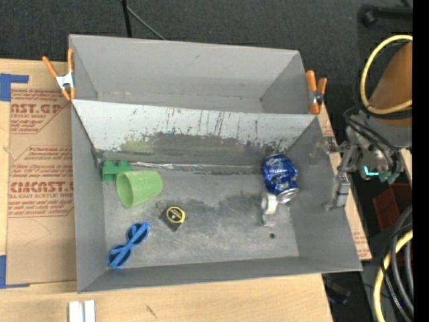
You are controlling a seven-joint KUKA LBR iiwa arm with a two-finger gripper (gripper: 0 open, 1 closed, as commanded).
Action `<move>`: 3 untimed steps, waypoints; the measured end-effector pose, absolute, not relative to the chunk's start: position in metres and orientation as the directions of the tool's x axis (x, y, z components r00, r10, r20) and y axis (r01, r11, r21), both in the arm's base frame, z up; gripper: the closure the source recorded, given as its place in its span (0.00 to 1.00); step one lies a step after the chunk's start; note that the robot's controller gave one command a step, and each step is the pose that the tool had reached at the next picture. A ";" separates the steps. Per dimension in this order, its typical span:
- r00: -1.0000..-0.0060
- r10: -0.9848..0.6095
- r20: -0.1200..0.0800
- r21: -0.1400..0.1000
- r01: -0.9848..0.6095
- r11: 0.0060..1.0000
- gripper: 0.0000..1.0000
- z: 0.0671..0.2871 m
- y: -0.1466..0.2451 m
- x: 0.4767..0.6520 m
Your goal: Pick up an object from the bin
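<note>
The robot arm comes in at 3 o'clock. Up at 2 o'clock it wears a big orange cover [395, 79], round and smooth, with a thin yellow cable [366, 72] looping around it. Under the cover is a bunch of grey metal parts and dark wires. A tiny blue-green light [369, 172] glows in the middle of them. The gripper [337, 192] is thin grey metal. Down at 5 o'clock there are thick black cables [405, 243] and one more yellow one.

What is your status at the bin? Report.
Gripper above right wall of grey metal bin. Crushed blue metal can nearest, untouched. Nothing between them.
</note>
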State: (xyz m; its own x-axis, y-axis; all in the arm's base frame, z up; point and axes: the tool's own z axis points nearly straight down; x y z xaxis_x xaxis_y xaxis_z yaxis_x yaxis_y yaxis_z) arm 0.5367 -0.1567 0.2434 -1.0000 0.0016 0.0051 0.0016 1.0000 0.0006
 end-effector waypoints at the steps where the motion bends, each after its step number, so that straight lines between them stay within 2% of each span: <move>1: -0.701 -0.713 -0.018 -0.015 -0.712 0.702 0.00 0.076 -0.117 0.539; 2: -0.561 -0.827 -0.005 -0.004 -0.827 0.561 0.00 0.101 -0.100 0.568; 3: -0.076 -0.997 -0.003 -0.002 -0.997 0.076 0.00 0.100 -0.103 0.582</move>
